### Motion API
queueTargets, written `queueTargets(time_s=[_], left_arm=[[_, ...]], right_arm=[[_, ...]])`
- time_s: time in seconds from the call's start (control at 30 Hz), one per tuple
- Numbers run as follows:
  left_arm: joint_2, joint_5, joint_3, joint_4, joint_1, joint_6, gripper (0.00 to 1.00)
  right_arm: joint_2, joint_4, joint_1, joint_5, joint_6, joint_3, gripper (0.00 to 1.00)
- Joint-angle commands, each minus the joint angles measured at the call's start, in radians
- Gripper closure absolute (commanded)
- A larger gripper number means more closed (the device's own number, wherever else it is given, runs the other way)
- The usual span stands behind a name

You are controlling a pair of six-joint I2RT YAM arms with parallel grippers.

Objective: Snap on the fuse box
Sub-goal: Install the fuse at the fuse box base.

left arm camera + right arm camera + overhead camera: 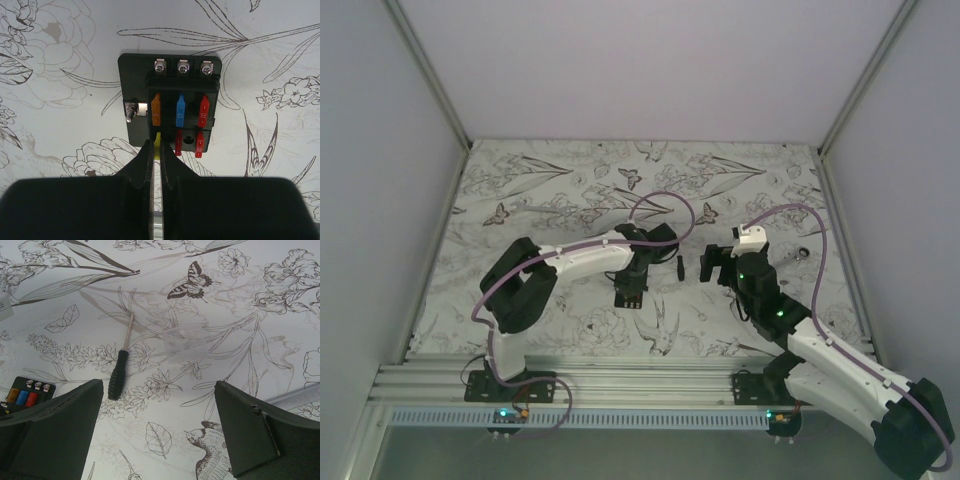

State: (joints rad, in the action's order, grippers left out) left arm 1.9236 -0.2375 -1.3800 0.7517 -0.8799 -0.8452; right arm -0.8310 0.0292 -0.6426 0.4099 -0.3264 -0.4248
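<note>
Your left gripper [157, 146] is sitting clenched, its two fingers pressed together right at the near edge of the fuse box [134, 80]. A yellow fuse [158, 138] is showing at the very tips, but you cannot tell whether the fingers are pinching it or only touching it.

The fuse box is lying flat on the flower-printed table cover [60, 50], near the middle of the table and directly under that gripper. Two red fuses [199, 144] are standing in its near row beside the yellow one. Behind them, an orange fuse [156, 111], a blue one and another red one are filling the next row. Three screws [182, 66] are lining its far edge.

Your right gripper [159, 385] is hanging off to the right of the box with its jaws spread wide, grasping nothing. Past its fingers, a black-handled screwdriver [118, 375] is lying on the cover. Farther on, a clear plastic lid [185, 342] is resting near the screwdriver but apart from it.
</note>
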Motion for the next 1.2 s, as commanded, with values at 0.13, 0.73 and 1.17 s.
queueTargets(time_s=[0.13, 0.73, 1.17], left_arm=[[0.074, 0.054, 0.033, 0.053, -0.031, -0.020, 1.00], [0.092, 0.096, 0.146, -0.085, 0.019, -0.065, 1.00], [-0.062, 0.068, 0.144, -0.067, 0.001, -0.088, 0.81]], right_arm=[[0.006, 0.013, 0.006, 0.000, -0.011, -0.016, 0.01], [0.001, 0.015, 0.006, -0.003, -0.008, -0.017, 0.01], [0.004, 0.013, 0.007, -0.007, -0.009, -0.018, 0.01]])
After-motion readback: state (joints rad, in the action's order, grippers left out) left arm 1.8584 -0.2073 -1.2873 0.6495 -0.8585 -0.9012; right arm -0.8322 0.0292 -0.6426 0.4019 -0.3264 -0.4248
